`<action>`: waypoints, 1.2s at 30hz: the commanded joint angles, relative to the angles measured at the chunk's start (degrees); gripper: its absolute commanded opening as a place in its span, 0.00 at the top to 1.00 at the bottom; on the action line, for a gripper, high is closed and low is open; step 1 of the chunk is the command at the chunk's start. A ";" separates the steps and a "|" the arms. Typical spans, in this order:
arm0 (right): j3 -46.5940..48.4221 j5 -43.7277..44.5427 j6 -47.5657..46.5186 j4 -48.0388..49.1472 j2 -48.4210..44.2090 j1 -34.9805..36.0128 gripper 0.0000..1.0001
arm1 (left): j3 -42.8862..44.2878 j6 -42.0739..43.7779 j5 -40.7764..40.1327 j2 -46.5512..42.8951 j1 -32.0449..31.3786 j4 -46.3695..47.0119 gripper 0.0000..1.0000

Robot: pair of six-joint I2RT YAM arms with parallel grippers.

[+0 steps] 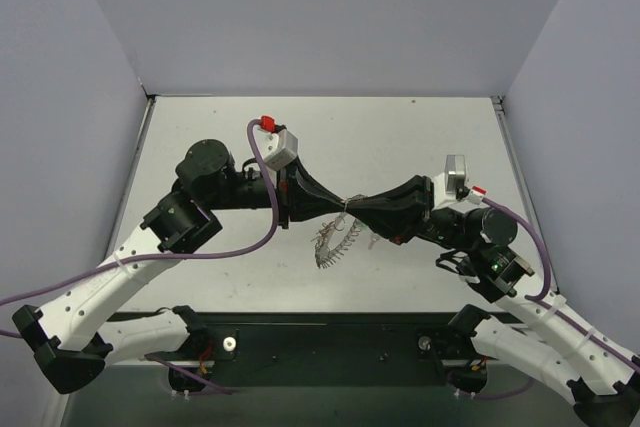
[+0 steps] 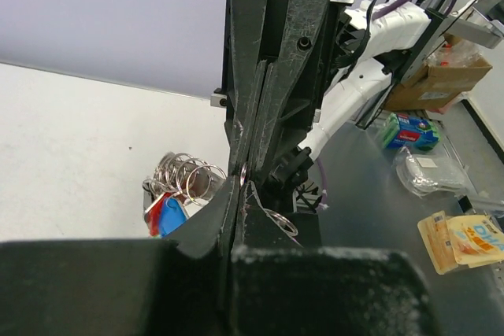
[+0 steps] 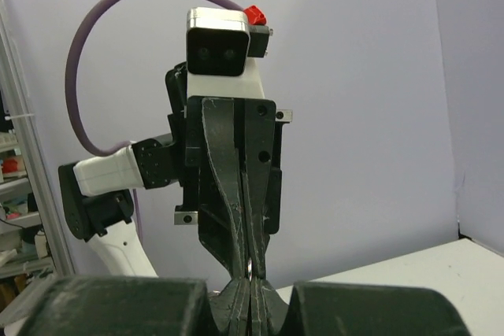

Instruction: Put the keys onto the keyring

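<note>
The keyring (image 1: pixel 335 244) was seen hanging just below the point where the two arms met over the middle of the table (image 1: pixel 430 137), its ribbed coils spilling down and to the left of the fingertips. From above, the loops were merged into one pale tangle, and it could not be told whether the lowest part touched the table.

On the left, the left gripper (image 1: pixel 338 209) was reached in towards the centre, with a purple cable (image 1: pixel 262 162) arched over its wrist. Its fingers (image 2: pixel 216 227) were pressed flat together, and a thin silvery arc of the keyring was pinched at their tips. Most of that arc was hidden inside the grip. In the left wrist view the bulk of the coils was shown just left of the fingers, with the keys (image 2: pixel 165 214) hanging beneath. Only a red head and a blue head could be made out, partly covered by the near finger. A further small loop (image 2: pixel 279 223) was glimpsed right of the tips, cut off by the gripper body.

On the right, the right gripper (image 1: pixel 365 209) was set tip to tip against the left one, its jaws likewise closed on the same thin loop. How much of the hold each gripper bore could not be separated. In the right wrist view the ring's coils were hidden entirely, and only a small glint was visible where the tips met, below the left arm's camera (image 3: pixel 223 53).
</note>
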 commanded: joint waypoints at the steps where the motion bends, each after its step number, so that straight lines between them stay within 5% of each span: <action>1: 1.24 -0.79 0.05 10.19 -1.07 0.55 1.00 | 1.00 1.88 -2.20 0.34 -0.74 -2.05 1.00; 10: 3.17 -3.17 -1.35 6.77 -0.28 0.46 1.00 | 3.54 6.53 -7.65 -0.72 -1.36 -9.07 1.00; 14: 4.84 -3.17 -4.25 1.16 -0.98 0.46 0.73 | 7.76 11.01 -12.57 0.25 -2.85 -16.98 1.00; 20: 13.53 -7.29 -13.83 -16.05 1.21 0.46 0.57 | 14.70 17.96 -19.78 2.71 -5.93 -28.33 1.00; 26: 22.67 -13.26 -23.58 -34.86 7.10 0.46 0.58 | 17.35 21.04 -21.28 3.42 -6.89 -32.90 1.00; 36: 25.50 -17.32 -27.98 -42.46 14.22 0.46 0.70 | 16.82 23.06 -16.27 1.57 -7.95 -31.85 1.00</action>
